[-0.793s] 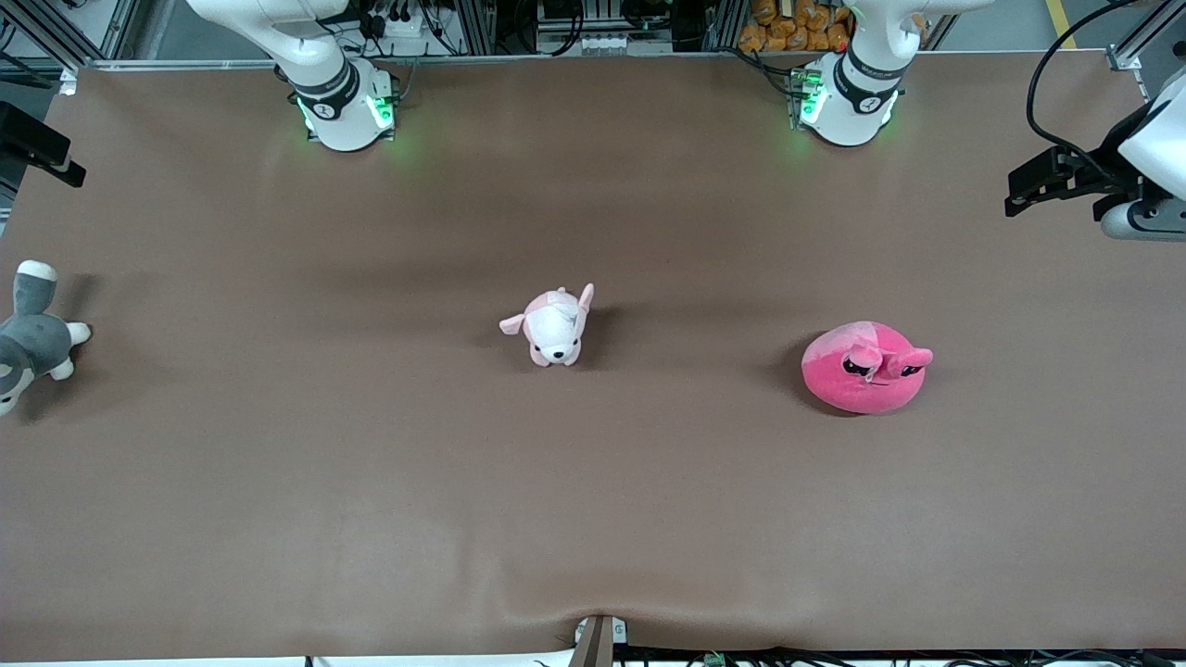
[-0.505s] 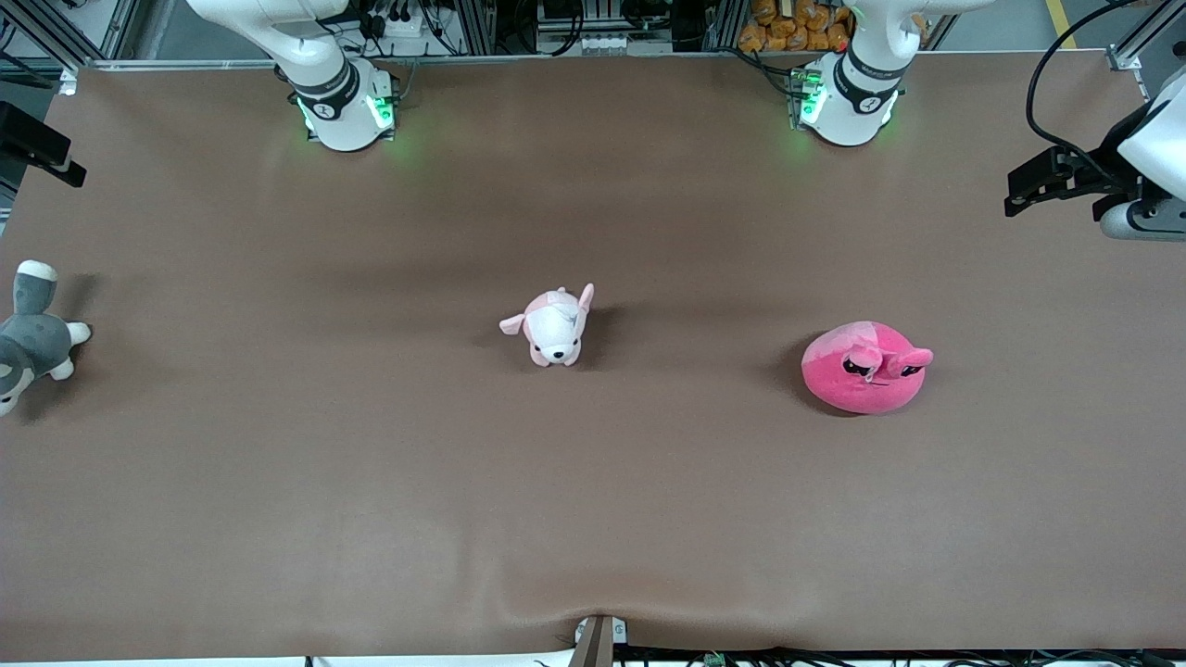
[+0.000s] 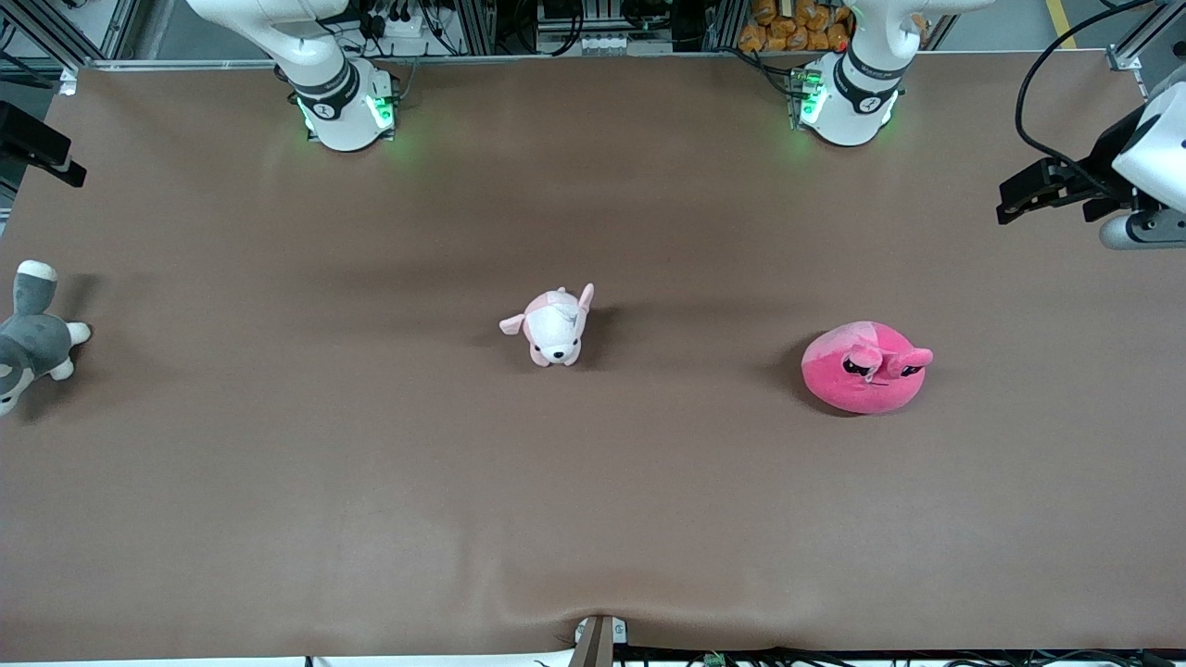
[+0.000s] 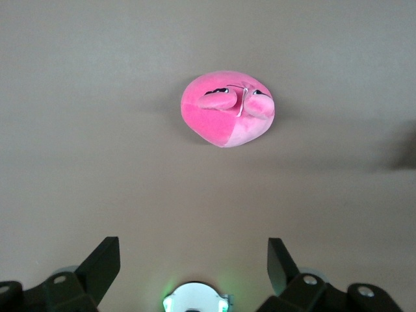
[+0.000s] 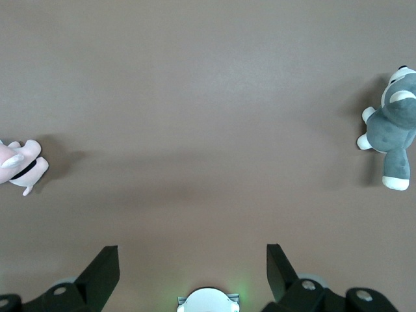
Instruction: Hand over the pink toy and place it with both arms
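Observation:
The pink toy (image 3: 866, 368) is a round hot-pink plush with floppy ears and black eyes. It lies on the brown table toward the left arm's end, nearer the front camera than the left arm's base (image 3: 848, 93). In the left wrist view the pink toy (image 4: 227, 108) lies well ahead of my left gripper (image 4: 193, 250), which is high above the table, open and empty. My right gripper (image 5: 192, 250) is also high up, open and empty, over bare table. Part of the left arm's hand (image 3: 1066, 185) shows at the edge of the front view.
A small pale pink-and-white puppy plush (image 3: 554, 326) sits at the table's middle and also shows in the right wrist view (image 5: 19, 166). A grey-and-white plush animal (image 3: 28, 338) lies at the right arm's end and also shows in the right wrist view (image 5: 390, 130).
The left arm's hand at the edge of the front view has shifted slightly. The plushes have not moved.

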`<action>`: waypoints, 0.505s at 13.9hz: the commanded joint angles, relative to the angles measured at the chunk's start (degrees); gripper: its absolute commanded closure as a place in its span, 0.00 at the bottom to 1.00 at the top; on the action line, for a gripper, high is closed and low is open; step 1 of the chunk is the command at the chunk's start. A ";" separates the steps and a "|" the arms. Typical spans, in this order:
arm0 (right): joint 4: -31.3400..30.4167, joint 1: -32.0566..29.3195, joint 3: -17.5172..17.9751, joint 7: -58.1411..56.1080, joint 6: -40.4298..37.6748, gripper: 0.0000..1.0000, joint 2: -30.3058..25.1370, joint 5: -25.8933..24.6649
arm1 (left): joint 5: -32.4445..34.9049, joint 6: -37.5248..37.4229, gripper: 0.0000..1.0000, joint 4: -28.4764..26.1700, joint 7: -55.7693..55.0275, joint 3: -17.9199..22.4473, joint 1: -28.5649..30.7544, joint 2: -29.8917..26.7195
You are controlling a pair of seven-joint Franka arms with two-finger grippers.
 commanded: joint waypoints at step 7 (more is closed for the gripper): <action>-0.32 -0.20 -0.01 0.83 -0.01 0.00 -0.35 0.43 | 0.10 2.55 0.00 6.31 -23.77 -0.77 -6.10 11.47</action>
